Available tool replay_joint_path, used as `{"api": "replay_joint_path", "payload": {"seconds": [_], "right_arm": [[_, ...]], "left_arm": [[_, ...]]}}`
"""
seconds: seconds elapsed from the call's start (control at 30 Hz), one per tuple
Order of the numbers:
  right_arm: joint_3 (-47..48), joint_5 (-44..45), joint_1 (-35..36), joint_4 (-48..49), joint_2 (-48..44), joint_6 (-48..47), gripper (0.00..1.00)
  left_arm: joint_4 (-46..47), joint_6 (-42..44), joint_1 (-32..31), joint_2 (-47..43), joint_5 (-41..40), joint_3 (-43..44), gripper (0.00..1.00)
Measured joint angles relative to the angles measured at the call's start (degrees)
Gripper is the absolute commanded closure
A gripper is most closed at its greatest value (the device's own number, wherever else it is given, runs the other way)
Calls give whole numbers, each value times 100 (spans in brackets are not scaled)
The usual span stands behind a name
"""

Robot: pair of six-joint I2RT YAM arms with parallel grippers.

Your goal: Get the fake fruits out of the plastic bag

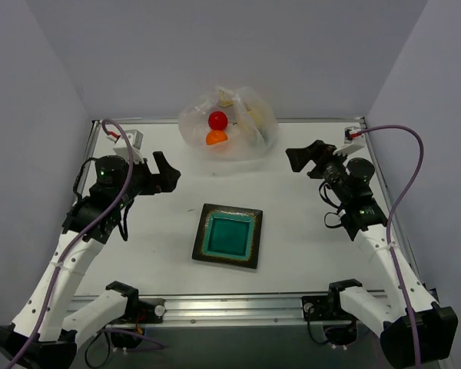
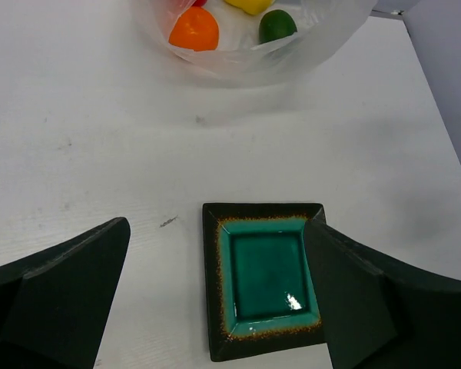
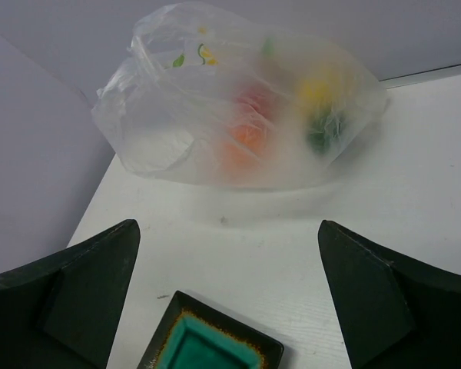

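Note:
The clear plastic bag (image 1: pixel 229 123) lies at the back middle of the table and holds the fake fruits. In the top view the red fruit (image 1: pixel 217 120) and the orange ball (image 1: pixel 216 138) show through it. The left wrist view shows the orange ball (image 2: pixel 194 29), the green fruit (image 2: pixel 277 25) and the edge of the yellow one (image 2: pixel 250 4) at the bag's mouth (image 2: pixel 253 58). The right wrist view shows the bag (image 3: pixel 238 108) with blurred fruits inside. My left gripper (image 1: pixel 163 173) and right gripper (image 1: pixel 301 158) are both open and empty, apart from the bag on either side.
A square teal plate with a dark rim (image 1: pixel 227 257) lies in the middle of the table, nearer than the bag. It also shows in the left wrist view (image 2: pixel 213 277) and the right wrist view (image 3: pixel 269 355). Grey walls close the back and sides.

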Motion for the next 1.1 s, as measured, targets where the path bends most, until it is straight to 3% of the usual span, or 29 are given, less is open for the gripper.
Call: {"api": "replay_joint_path", "payload": {"seconds": [0.23, 0.47, 0.77, 1.1], "right_arm": [[0, -216, 44, 72, 7, 101, 0], [282, -293, 334, 321, 680, 155, 0], [2450, 896, 1652, -645, 2603, -953, 0], [4592, 2026, 1794, -1106, 4962, -1574, 0]], "left_arm": [[-275, -20, 0, 634, -437, 505, 6], [-175, 7, 2, 2129, -964, 1843, 6], [9, 507, 120, 4277, -776, 3641, 6], [-415, 1172, 446, 6669, 74, 6111, 6]]}}
